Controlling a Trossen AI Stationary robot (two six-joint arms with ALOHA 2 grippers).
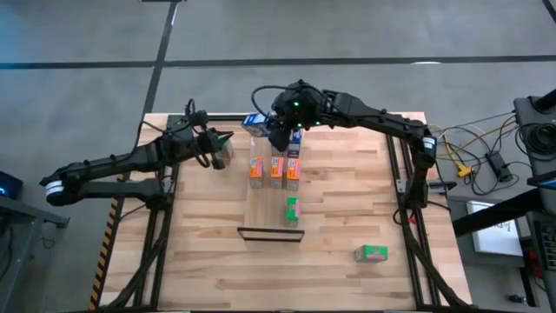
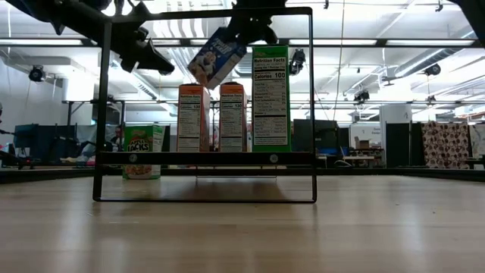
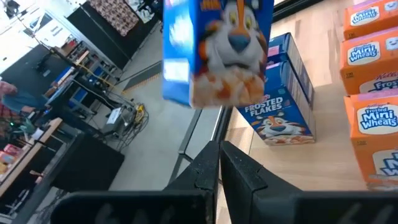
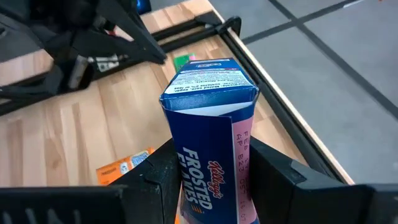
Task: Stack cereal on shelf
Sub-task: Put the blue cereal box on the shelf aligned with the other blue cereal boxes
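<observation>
overhead, right fingers (image 4: pixel 211 180) grip blue frosted flakes box (image 4: pixel 211 137), seemingly tilted; left fingers (image 3: pixel 219 163) closed, empty.

A workshop hall: concrete floor (image 1: pixel 365 35), ceiling strip lights (image 2: pixel 394 42), cluttered benches (image 2: pixel 45 144).

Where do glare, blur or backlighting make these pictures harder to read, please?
Low view: bright ceiling lights backlight the shelf, and the near tabletop is soft. Left wrist view: the held blue box is blurred, and the left gripper looms dark. High view: evenly lit, no strong glare.
</observation>
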